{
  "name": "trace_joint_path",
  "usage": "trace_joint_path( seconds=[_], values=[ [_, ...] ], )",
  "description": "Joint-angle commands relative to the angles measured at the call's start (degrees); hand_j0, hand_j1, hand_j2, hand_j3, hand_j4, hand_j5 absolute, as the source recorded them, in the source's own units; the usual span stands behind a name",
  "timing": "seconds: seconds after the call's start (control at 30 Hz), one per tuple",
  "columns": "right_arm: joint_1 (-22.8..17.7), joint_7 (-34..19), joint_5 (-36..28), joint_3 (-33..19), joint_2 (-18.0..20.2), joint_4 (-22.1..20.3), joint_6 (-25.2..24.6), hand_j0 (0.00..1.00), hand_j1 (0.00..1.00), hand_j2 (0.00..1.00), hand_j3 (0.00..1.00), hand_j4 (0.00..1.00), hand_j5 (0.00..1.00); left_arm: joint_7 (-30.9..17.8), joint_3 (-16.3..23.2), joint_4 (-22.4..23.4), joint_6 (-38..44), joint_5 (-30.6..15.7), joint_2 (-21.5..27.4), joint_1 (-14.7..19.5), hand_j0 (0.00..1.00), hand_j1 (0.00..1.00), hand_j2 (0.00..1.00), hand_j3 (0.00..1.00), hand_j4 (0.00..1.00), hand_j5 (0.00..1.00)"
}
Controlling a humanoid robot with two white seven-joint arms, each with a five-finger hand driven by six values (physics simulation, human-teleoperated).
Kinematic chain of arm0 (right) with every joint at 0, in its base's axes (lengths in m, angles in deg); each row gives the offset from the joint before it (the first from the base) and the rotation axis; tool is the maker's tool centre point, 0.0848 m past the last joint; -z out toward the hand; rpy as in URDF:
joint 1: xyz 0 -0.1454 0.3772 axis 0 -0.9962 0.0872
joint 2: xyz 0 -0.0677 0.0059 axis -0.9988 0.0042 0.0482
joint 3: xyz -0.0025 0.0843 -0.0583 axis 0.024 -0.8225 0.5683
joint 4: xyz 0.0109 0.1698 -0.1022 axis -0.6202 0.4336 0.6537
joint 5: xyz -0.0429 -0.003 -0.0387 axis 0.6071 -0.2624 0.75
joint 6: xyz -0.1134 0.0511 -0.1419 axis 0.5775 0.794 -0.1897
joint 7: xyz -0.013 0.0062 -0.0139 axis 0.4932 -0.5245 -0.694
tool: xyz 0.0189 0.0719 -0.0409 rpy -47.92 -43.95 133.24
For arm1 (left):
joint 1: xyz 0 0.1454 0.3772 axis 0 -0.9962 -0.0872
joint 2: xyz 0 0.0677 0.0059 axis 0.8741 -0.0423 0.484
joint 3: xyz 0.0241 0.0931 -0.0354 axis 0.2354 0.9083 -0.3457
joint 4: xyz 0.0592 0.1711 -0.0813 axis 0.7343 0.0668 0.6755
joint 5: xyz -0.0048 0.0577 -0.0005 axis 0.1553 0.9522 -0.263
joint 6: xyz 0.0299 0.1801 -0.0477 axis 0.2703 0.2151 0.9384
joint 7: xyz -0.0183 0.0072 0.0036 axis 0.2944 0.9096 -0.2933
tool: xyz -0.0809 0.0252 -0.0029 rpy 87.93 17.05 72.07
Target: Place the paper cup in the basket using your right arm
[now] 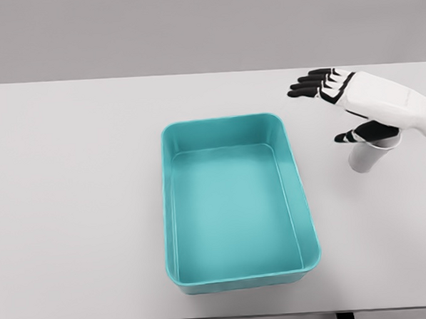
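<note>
My right hand [338, 96] hovered over the desk [80, 209] near its right edge, the arm coming in from the right side of the view. The fingers [310, 83] were stretched out flat and pointed toward the left, spread a little, and they held nothing. The thumb [349, 135] hung lower, pointing left as well, just above the paper cup [366, 158].

The paper cup stood on the desk directly under my palm and wrist, close to the right edge and about midway between the far and near edges. It was white and seemed to lean slightly, with its rim tucked up beneath the hand, so I could not tell whether the thumb or palm touched it. My outstretched fingers reached past it toward the far edge, well clear of it.

The basket [171, 204], a teal rectangular tub with rounded corners, sat at the middle of the desk, its long sides running from far to near. It lay apart from the cup, to the left of it, with bare desk between them.

The desk was a plain white surface, and behind its far edge rose a flat grey wall [192, 25].
</note>
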Motion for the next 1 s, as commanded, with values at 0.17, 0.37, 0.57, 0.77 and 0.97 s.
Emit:
trace_joint_path(
  seconds=[0.17, 0.37, 0.57, 0.77, 0.97],
  values=[
    [-3.0, 0.0, -0.8, -8.9, -0.4, 0.0, -0.2, 1.0, 1.0, 1.0, 1.0, 1.0, 1.0, 0.0, 0.0, 0.1, 0.0, 0.0, 0.0, 0.0, 1.0, 1.0, 1.0, 1.0, 1.0, 1.0],
    [-8.4, 0.0, -23.7, -12.5, 3.3, 0.1, -1.1, 1.0, 1.0, 1.0, 1.0, 1.0, 1.0, 0.0, 0.0, 0.0, 0.0, 0.0, 0.0, 0.0, 1.0, 1.0, 1.0, 1.0, 1.0, 1.0],
    [-9.8, 0.0, -39.8, -12.6, 3.1, 1.9, -13.3, 1.0, 1.0, 1.0, 1.0, 1.0, 1.0, 0.0, 0.0, 0.0, 0.0, 0.0, 0.0, 0.0, 1.0, 1.0, 1.0, 1.0, 1.0, 1.0],
    [-16.1, 0.0, -40.1, -12.6, 2.7, 5.1, -17.1, 1.0, 1.0, 1.0, 1.0, 1.0, 1.0, 0.0, 0.0, 0.1, 0.0, 0.0, 0.0, 0.0, 1.0, 1.0, 1.0, 1.0, 1.0, 1.0],
    [-18.1, 0.0, -40.2, -13.7, 1.2, 12.7, -16.9, 1.0, 1.0, 1.0, 1.0, 1.0, 1.0, 0.0, 0.0, 0.0, -0.1, 0.0, 0.0, 0.0, 1.0, 1.0, 1.0, 1.0, 1.0, 1.0]
  ],
)
